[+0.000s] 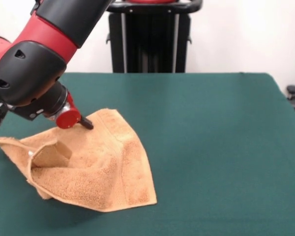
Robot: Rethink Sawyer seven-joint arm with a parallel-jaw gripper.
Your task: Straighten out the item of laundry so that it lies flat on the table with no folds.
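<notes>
The small orange-tan terry-cloth hand towel [96, 169] lies crumpled on the large dark green felt-covered table [211, 137], toward the side of the table where the red and black robot arm [32, 64] hangs over it. It is far from flat: one corner is drawn up and back toward the arm, a flap is doubled over there to form a small pocket, and a ridge runs down the cloth to the free corner nearest the camera.

The gripper [86, 123] shows as a dark tip below a red round cap, right at the towel's far upper edge, seemingly touching the cloth or just above it. Whether it is clenched, released or pinching the fabric I cannot tell from where I stand.

What matters for the coming move, I would judge, is that nearly all the towel lies on the camera side of the gripper, its long line running away from the tip toward that near corner. Flattening it likely means drawing the edge by the gripper away from the bulk, toward the pedestal [150, 37].
</notes>
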